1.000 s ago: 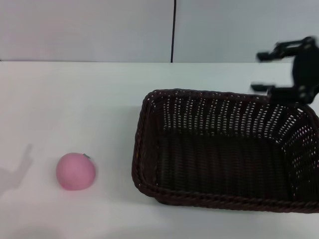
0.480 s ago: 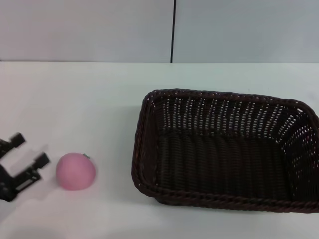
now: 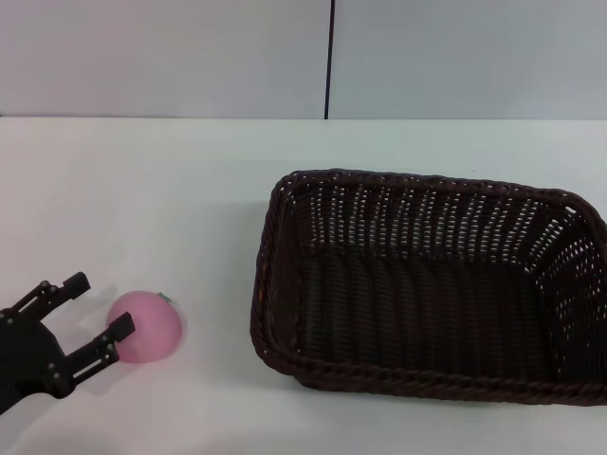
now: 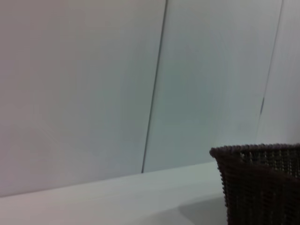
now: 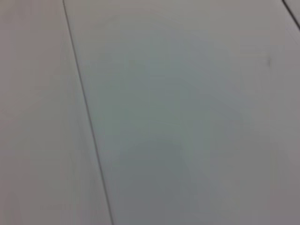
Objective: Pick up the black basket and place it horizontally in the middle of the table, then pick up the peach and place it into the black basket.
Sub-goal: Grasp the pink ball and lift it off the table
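The black basket (image 3: 427,284) lies lengthwise on the white table (image 3: 171,190), right of centre, open side up and empty. A corner of it shows in the left wrist view (image 4: 262,183). The pink peach (image 3: 147,327) rests on the table at the front left. My left gripper (image 3: 98,313) is open at the front left edge. Its fingertips reach the peach's left side, one finger behind it and one in front, not closed on it. My right gripper is out of view.
A grey wall with a dark vertical seam (image 3: 329,57) stands behind the table. The right wrist view shows only that wall.
My right gripper left the basket's far right corner and went out of view. My left gripper came in from the left and moved right up to the peach. Basket and peach stayed put.
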`<act>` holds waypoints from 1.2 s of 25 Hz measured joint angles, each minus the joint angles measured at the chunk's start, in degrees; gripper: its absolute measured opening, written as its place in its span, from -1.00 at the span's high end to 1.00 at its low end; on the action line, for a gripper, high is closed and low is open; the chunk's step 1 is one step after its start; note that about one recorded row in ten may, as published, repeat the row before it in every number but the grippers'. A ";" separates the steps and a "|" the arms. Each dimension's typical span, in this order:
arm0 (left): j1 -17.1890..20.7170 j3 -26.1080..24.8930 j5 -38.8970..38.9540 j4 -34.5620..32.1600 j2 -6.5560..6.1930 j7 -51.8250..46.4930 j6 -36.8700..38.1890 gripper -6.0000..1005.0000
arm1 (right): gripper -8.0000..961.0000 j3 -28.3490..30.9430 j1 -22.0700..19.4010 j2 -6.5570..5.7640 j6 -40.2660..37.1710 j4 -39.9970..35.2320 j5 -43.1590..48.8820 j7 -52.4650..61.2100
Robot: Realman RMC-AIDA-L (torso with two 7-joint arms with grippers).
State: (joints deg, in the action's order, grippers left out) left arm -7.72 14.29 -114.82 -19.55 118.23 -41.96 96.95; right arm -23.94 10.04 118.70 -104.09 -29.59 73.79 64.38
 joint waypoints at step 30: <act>-1.15 8.75 0.33 0.26 0.22 2.06 -4.59 0.37 | -0.25 0.76 -0.14 0.23 5.35 14.98 2.61 -11.96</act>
State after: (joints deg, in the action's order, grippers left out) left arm -8.88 23.04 -114.50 -19.29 118.45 -39.90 92.36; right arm -23.17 9.90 118.92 -98.74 -14.61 76.40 52.42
